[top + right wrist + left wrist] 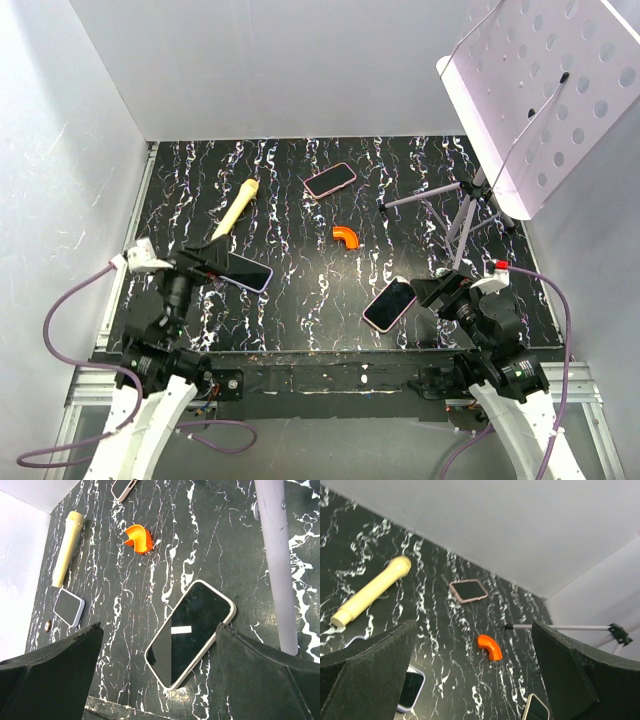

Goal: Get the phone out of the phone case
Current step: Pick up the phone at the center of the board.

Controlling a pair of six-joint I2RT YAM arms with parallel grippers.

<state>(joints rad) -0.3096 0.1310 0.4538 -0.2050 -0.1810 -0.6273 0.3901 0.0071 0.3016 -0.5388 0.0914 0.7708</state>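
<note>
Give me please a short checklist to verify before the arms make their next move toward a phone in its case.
1. Left gripper open: ok.
2. Right gripper open: ok.
3. Nearest phone lying flat, screen up, fully seen from the right wrist: ok.
4. Tripod leg apart from that phone: ok.
5. Second phone fully visible from above: not ok, the left gripper covers part of it.
6. How tightly the nearest phone sits in its case: cannot tell.
</note>
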